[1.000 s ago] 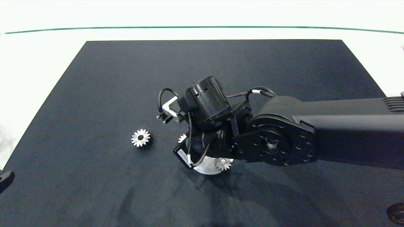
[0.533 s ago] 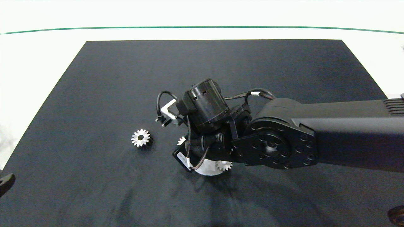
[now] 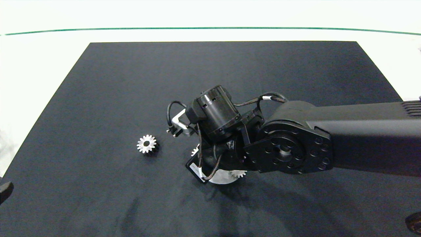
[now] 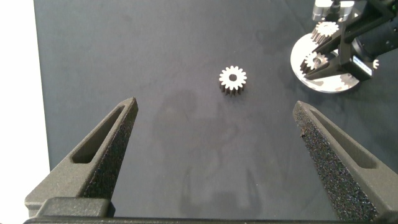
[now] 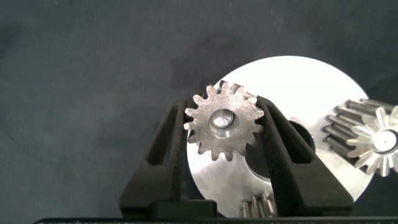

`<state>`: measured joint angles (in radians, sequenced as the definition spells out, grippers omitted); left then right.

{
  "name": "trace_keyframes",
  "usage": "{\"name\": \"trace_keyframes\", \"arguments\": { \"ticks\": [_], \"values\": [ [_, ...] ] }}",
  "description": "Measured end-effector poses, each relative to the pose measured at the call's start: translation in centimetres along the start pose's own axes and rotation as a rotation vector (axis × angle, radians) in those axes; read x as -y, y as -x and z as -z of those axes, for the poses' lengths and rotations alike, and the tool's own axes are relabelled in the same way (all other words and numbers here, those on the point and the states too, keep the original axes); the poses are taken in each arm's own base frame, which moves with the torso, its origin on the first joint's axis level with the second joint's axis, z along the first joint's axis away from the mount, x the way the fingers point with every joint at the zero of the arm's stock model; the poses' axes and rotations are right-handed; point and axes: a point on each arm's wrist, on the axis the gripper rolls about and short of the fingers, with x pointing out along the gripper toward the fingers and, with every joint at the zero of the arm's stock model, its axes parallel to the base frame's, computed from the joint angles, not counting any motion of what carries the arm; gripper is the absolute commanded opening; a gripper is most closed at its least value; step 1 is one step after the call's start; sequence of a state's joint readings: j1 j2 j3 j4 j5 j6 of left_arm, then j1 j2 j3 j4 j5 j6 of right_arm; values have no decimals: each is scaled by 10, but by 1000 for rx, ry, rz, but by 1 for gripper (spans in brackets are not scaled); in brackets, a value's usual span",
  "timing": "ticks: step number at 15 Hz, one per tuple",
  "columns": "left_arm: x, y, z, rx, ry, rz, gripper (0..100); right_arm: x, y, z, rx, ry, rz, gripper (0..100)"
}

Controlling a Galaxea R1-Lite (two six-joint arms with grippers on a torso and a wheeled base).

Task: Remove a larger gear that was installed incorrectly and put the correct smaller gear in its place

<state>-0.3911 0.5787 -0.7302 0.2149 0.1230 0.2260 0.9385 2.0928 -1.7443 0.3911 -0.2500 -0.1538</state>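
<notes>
The larger gear (image 5: 222,127) sits on a peg on the round silver plate (image 5: 292,81), and the peg fills its bore. My right gripper (image 5: 222,107) reaches down over it, a finger against the teeth on each side. In the head view the right arm (image 3: 296,148) covers most of the plate (image 3: 218,179). The smaller gear (image 3: 146,144) lies loose on the black mat to the plate's left, open bore up, also seen as the smaller gear (image 4: 232,78) in the left wrist view. My left gripper (image 4: 214,106) hangs open and empty, well short of it, parked at the mat's left edge.
Two more silver gears (image 5: 367,140) (image 5: 261,210) sit on the same plate beside the held one. The black mat (image 3: 230,65) lies on a white table with a green line at the back. A dark object (image 3: 414,222) shows at the lower right corner.
My right wrist has shifted slightly towards the right and front over the plate. The loose gear on the mat and the left arm have stayed where they were.
</notes>
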Motion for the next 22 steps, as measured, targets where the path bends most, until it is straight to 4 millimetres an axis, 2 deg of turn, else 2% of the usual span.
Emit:
{"name": "trace_keyframes", "arguments": {
  "ticks": [6, 7, 16, 18, 22],
  "values": [
    [0, 4, 2, -3, 0, 1, 100, -1, 0, -1, 3, -6, -1, 22],
    [0, 4, 3, -3, -1, 2, 100, -2, 0, 0, 1, -12, -1, 100],
    [0, 5, 3, -2, 0, 0, 100, 0, 5, -2, 10, -24, 1, 100],
    [0, 5, 3, -1, 1, -1, 100, 4, 16, -5, 30, -31, 9, 100],
    [0, 6, 3, -2, 3, -18, 100, 28, 65, -7, 75, -68, 126, 100]
  ]
}}
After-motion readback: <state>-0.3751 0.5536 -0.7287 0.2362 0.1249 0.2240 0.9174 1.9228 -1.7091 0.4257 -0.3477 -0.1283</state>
